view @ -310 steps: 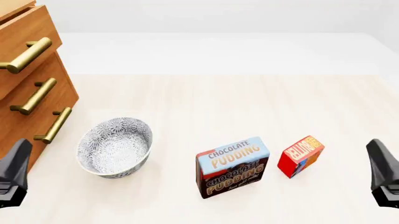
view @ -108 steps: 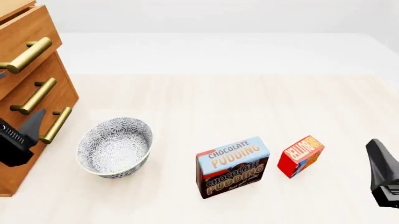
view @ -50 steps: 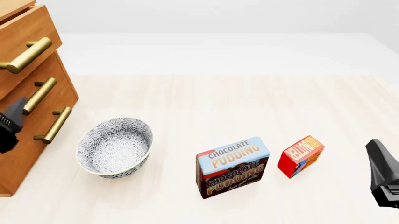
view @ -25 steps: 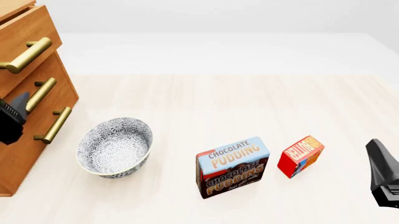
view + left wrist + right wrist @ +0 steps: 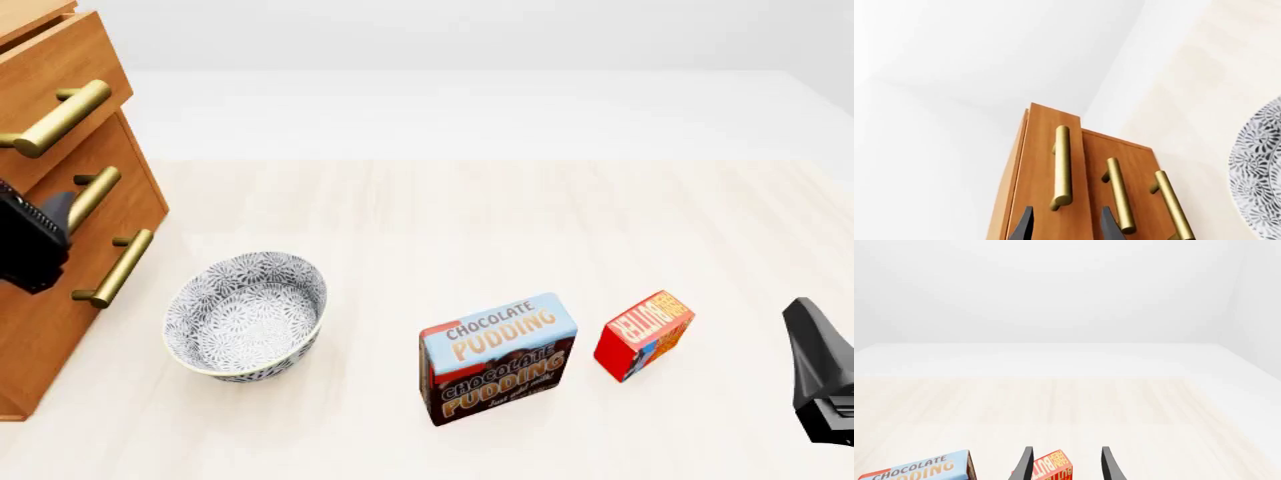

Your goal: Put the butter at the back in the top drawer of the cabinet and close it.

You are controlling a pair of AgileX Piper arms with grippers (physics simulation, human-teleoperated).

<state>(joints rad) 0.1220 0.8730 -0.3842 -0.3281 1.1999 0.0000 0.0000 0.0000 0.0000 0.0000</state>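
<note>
The butter (image 5: pixel 645 333), a small red and orange box, stands on the table at the front right; it also shows as the butter (image 5: pixel 1053 471) just ahead of my open right gripper (image 5: pixel 1066 467), between the lines of its fingers. In the front view the right gripper (image 5: pixel 805 320) is to the right of the box and apart from it. At the left stands the cabinet (image 5: pixel 60 260); its top drawer (image 5: pixel 60 65) carries a brass handle (image 5: pixel 54 118). My left gripper (image 5: pixel 1064 227) is open in front of the drawer fronts, with the near end of the top drawer's handle (image 5: pixel 1061 167) just ahead, between its fingers.
A patterned bowl (image 5: pixel 247 313) sits on the table right of the cabinet. The larger chocolate pudding box (image 5: pixel 498 357) stands left of the butter. Two lower drawer handles (image 5: pixel 1119 195) run beside the top one.
The left gripper has risen from the table's front left corner up to the cabinet's drawer fronts, edging slightly up and right in the last second. The right arm has not moved.
</note>
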